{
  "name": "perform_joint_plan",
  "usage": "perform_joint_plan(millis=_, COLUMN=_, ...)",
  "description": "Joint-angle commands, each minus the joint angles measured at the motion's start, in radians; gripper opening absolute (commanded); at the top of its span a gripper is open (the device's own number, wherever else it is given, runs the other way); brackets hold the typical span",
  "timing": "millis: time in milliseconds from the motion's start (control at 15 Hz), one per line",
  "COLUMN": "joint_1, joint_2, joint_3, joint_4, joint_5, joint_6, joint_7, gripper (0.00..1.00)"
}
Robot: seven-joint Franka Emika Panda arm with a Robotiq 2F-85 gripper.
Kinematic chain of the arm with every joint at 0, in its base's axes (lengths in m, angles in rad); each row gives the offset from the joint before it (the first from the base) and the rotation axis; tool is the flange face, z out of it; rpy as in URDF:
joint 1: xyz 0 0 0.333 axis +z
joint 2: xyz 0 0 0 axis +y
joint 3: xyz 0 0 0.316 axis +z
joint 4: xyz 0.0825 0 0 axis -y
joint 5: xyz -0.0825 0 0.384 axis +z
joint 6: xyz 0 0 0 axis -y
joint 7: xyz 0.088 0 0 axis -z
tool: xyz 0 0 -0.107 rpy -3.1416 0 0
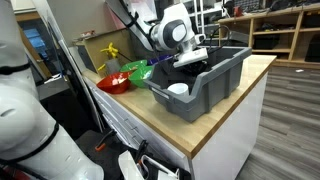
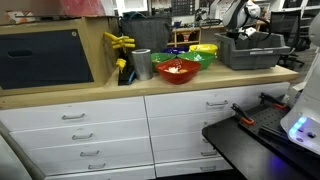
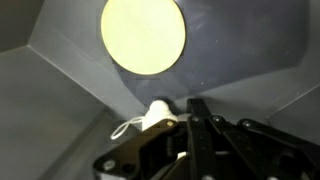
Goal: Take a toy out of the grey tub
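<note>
The grey tub [image 1: 225, 75] stands on the wooden counter and shows in both exterior views [image 2: 250, 52]. My gripper [image 1: 190, 58] reaches down into it; in an exterior view only the arm above the tub [image 2: 243, 18] shows. In the wrist view the gripper [image 3: 178, 112] is low inside the tub, its fingers drawn together with a small white toy [image 3: 157, 112] with a thin string at their tips. A round white container stands on the tub floor beyond. The white round thing [image 1: 178, 89] shows at the tub's near end.
A red bowl [image 1: 114, 82] [image 2: 178, 70] and a green bowl [image 1: 138, 70] [image 2: 200, 58] sit beside the tub. A metal cup [image 2: 141, 64] and a yellow object [image 2: 120, 42] stand further along. The counter edge [image 1: 190, 150] is close to the tub.
</note>
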State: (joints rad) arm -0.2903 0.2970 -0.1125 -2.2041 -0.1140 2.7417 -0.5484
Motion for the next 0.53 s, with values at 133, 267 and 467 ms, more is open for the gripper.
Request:
perform_joint_plan(millis=133, joint_1=-0.009, joint_2=-0.031, joint_3=0.005, joint_4=-0.045, joint_5=-0.022, joint_6=0.052, joint_7=-0.029, gripper=0.0)
perform_joint_plan(millis=267, joint_1=-0.009, joint_2=-0.046, joint_3=0.008, joint_4=-0.059, joint_5=-0.028, joint_6=0.07, joint_7=-0.034, gripper=0.0)
perform_joint_plan(millis=467, joint_1=-0.014, joint_2=-0.084, joint_3=0.007, joint_4=-0.078, joint_5=-0.039, joint_6=0.093, joint_7=-0.047, gripper=0.0)
